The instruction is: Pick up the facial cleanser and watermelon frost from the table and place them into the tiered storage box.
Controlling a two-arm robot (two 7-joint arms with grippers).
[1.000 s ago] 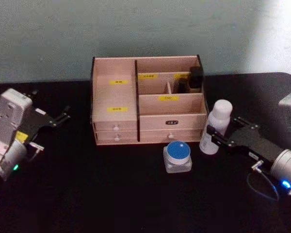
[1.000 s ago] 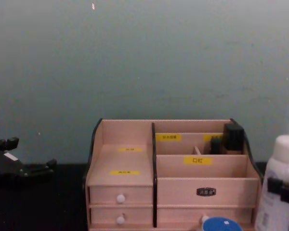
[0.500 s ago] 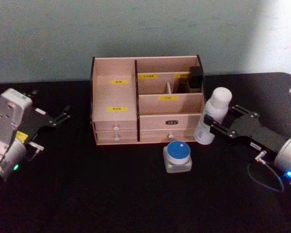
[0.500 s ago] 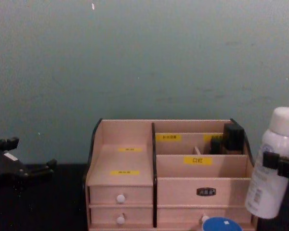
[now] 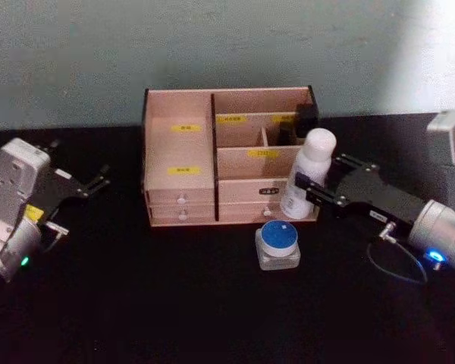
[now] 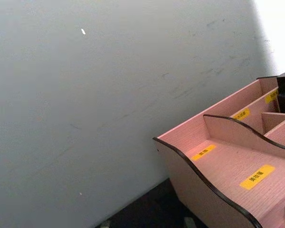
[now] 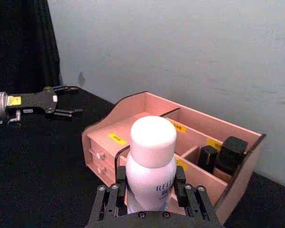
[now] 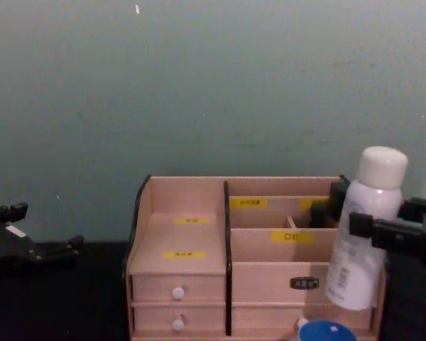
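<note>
Right wrist view shows blue print on facial cleanser [image 7: 152, 164]; chest view shows its base before tiered storage box [image 8: 177, 238]. My right gripper [image 7: 151, 179] is clamped on it. Left gripper [image 5: 98, 180] parked, fingers apart.

We're seeing a smooth white plastic facial cleanser [image 5: 307, 173], a tiered storage box [image 5: 178, 155] of pale matt wood, a clear glossy watermelon frost [image 5: 277, 241] jar, and a matt black counter [image 5: 174, 303].

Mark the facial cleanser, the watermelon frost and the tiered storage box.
facial cleanser [image 5: 319, 142]: head view, white cap.
watermelon frost [image 5: 278, 236]: head view, blue lid.
tiered storage box [image 5: 189, 185]: head view, bare wood above the left drawers.
</note>
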